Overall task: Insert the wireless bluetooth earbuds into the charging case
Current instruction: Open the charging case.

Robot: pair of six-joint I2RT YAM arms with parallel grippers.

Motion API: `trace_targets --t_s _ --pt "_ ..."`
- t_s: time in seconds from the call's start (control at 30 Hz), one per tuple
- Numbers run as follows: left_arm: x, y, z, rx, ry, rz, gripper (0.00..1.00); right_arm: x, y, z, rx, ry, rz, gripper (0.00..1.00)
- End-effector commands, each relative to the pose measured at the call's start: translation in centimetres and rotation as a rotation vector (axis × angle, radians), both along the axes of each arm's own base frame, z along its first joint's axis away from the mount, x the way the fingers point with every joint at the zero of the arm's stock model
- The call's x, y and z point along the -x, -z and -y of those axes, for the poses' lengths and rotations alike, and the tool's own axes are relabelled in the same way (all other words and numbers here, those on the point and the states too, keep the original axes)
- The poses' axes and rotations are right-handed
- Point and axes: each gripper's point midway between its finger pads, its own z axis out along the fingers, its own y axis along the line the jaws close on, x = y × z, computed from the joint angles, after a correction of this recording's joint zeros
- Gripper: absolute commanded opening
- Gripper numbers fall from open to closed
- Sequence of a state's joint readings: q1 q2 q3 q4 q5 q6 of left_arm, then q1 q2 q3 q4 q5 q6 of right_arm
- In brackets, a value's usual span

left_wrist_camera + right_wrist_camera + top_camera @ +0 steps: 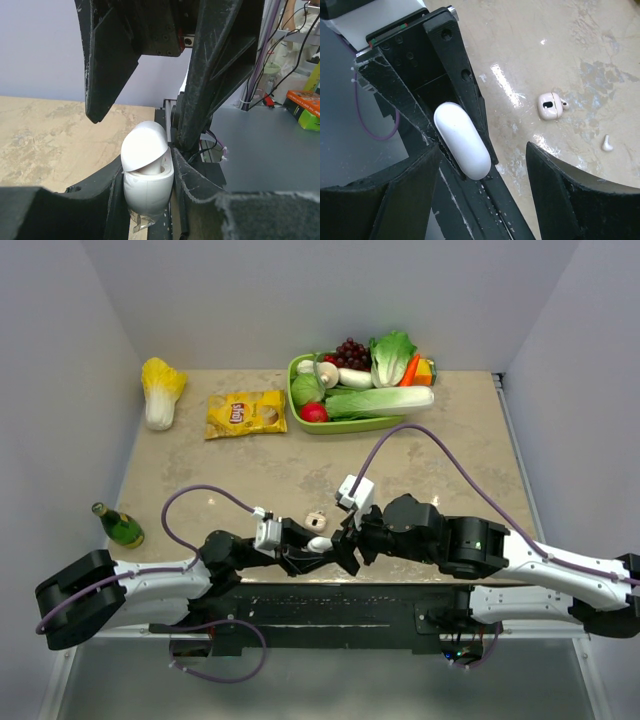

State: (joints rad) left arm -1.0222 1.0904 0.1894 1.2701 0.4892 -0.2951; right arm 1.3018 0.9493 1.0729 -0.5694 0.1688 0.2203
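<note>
Two tools meet at the near edge of a mottled beige surface (300, 460) boxed in by pale grey walls (300, 300), each reaching inward from its side, held high. The left tool (148, 186) is clamped on the charging case (147, 170), whose lid is ajar. The right tool (485, 150) stands with its fingers (570, 190) spread wide to either side of that case, not gripping it. One earbud (607, 144) lies on the surface just beyond, near a small white lump (550, 106) with a dark slot
</note>
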Motion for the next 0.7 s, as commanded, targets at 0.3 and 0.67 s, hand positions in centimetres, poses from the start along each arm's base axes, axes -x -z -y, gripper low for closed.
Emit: trace_targets --t_s 0.3,0.67 --pt "2.0 -4.6 -1.4 0.173 0.053 0.188 0.00 -1.6 -1.0 0.8 -0.023 0.112 0.028 0.72" --pt "2.7 -4.6 -2.1 0.189 0.066 0.214 0.00 -2.1 -1.3 1.2 -0.027 0.160 0.026 0.72"
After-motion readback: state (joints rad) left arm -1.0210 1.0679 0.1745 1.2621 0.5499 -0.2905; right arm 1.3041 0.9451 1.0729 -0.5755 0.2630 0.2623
